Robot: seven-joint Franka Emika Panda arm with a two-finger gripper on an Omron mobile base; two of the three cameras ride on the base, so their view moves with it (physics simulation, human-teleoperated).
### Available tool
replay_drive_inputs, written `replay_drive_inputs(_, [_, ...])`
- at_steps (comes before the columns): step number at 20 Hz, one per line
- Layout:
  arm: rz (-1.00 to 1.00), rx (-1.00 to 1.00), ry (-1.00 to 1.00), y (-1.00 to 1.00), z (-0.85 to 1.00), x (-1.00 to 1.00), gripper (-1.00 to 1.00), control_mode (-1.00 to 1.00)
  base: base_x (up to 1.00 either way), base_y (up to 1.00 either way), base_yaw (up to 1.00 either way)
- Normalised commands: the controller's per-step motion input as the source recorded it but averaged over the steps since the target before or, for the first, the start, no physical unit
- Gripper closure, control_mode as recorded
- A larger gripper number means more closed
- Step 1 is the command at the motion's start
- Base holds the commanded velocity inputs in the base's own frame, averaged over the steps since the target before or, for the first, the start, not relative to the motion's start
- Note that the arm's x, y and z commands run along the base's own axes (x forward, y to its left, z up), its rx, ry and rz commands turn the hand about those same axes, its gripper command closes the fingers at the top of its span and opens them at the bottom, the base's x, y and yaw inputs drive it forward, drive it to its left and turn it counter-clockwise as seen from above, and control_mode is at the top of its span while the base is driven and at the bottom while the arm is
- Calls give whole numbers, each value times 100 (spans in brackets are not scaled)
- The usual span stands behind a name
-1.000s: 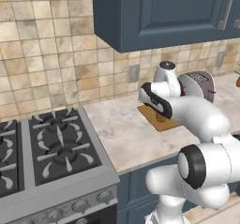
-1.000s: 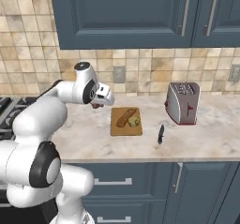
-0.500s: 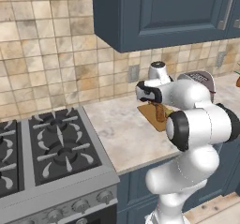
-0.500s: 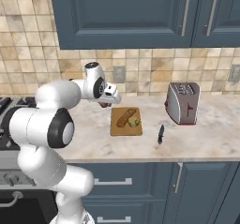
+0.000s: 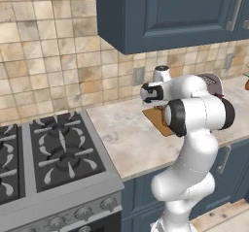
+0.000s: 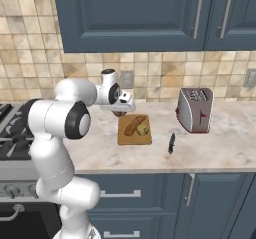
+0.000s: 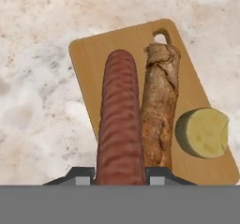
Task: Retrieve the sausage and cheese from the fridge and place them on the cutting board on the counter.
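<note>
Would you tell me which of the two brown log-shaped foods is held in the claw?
The smooth reddish-brown sausage, gripped between the claw fingers above the orange-brown wooden cutting board. The duller, rough speckled brown log lies on the board instead.

Brown log (image 6: 132, 127) and cheese (image 6: 143, 131) on cutting board (image 6: 134, 138)

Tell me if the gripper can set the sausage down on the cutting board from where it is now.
Probably yes. The gripper, shut on the sausage, hangs above the cutting board; the strip beside the brown log looks bare, with the cheese farther off.
</note>
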Motion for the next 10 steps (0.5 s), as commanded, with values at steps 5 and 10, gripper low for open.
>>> replay_drive_inputs(5, [0,0,5,-8,-26,38,100,-100,0,0,0])
replay_drive_inputs(10, [0,0,6,-10,-27,34,100,-100,0,0,0])
